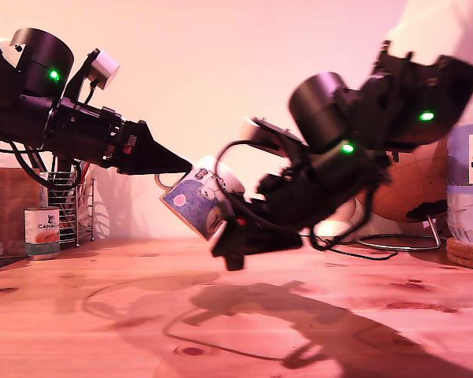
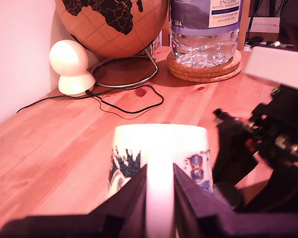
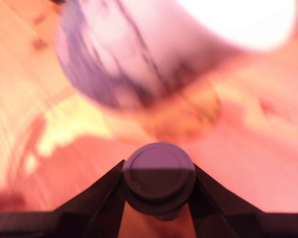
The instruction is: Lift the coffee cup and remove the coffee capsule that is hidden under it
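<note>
From the exterior view, the white ceramic coffee cup (image 1: pixel 195 201) with its grey-blue band and cartoon drawings hangs tilted above the wooden table (image 1: pixel 87 315), clear of the surface. My first gripper (image 1: pixel 181 167) reaches in from the exterior view's left and meets the cup at its upper edge; the handle is mostly hidden behind the gripper's tip. My second gripper (image 1: pixel 230 256) comes from the exterior view's right, low beneath the cup, its tips lost in dark shadow, so the capsule cannot be made out here. A small printed tin can (image 1: pixel 42 232) stands near a wire rack (image 1: pixel 71 206) at the exterior view's left; a globe (image 1: pixel 410 193) and a water bottle (image 1: pixel 469 173) are cut off at the right.

In the first wrist view, my first gripper (image 2: pixel 159 198) is pinched on the coffee cup (image 2: pixel 161 148), its two dark fingers (image 2: pixel 134 198) close together with a bright white strip of cup between them. Beyond lie a round white lamp (image 2: pixel 69 67), a black cable (image 2: pixel 124 106) and cork coasters (image 2: pixel 203 69).

In the second wrist view, my second gripper (image 3: pixel 159 178) clamps the small dark round coffee capsule (image 3: pixel 158 173), which shows its circular face. The coffee cup (image 3: pixel 139 54) above it is badly blurred.
</note>
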{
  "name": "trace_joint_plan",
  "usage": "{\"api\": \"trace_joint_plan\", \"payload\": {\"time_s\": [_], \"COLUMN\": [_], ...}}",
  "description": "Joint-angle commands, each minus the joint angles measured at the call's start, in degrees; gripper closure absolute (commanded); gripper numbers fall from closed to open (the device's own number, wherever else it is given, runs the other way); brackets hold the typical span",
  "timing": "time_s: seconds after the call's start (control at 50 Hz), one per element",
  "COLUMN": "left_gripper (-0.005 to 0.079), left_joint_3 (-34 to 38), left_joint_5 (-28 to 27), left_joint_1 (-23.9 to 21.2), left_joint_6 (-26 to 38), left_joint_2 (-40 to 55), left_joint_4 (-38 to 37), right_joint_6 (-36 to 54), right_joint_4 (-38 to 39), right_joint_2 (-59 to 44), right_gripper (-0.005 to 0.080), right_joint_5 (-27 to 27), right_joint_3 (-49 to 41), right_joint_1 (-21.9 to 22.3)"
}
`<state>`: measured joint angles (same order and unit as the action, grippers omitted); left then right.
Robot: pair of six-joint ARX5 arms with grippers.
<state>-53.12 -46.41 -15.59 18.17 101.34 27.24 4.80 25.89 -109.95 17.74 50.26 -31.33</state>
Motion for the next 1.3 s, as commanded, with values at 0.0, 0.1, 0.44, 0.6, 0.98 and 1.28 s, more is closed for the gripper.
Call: {"api": "trace_joint_plan", "payload": {"time_s": [0.0, 0.1, 0.44, 0.6, 0.98, 1.28], "left_gripper": [0.0765, 0.0765, 0.0765, 0.0765, 0.0765, 0.0765], "left_joint_3": [-0.15, -0.15, -0.15, -0.15, -0.15, -0.15], "left_joint_5": [-0.48, -0.48, -0.48, -0.48, -0.5, -0.52], "left_joint_1": [0.11, 0.11, 0.11, 0.11, 0.11, 0.11], "left_joint_6": [-0.24, -0.24, -0.24, -0.26, -0.26, -0.33], "left_joint_2": [-1.29, -1.29, -1.29, -1.29, -1.29, -1.29], "left_joint_4": [1.44, 1.44, 1.29, 1.27, 1.27, 1.29], "right_joint_6": [0.11, -0.2, -2.16, -4.0, -8.04, -7.63], "right_joint_4": [0.63, 0.96, 2.69, 4.37, 11.63, 12.04], "right_joint_2": [0.81, 2.4, 10.97, 15.32, 23.47, 23.76], "right_gripper": [0.0698, 0.0697, 0.0697, 0.0697, 0.0696, 0.0696], "right_joint_5": [-0.22, -0.35, -3.32, -6.14, -14.1, -18.64], "right_joint_3": [-2.47, -4.48, -12.81, -18.21, -29.92, -31.17], "right_joint_1": [0.44, 1.16, 5.2, 7.04, 8.74, 9.77]}}
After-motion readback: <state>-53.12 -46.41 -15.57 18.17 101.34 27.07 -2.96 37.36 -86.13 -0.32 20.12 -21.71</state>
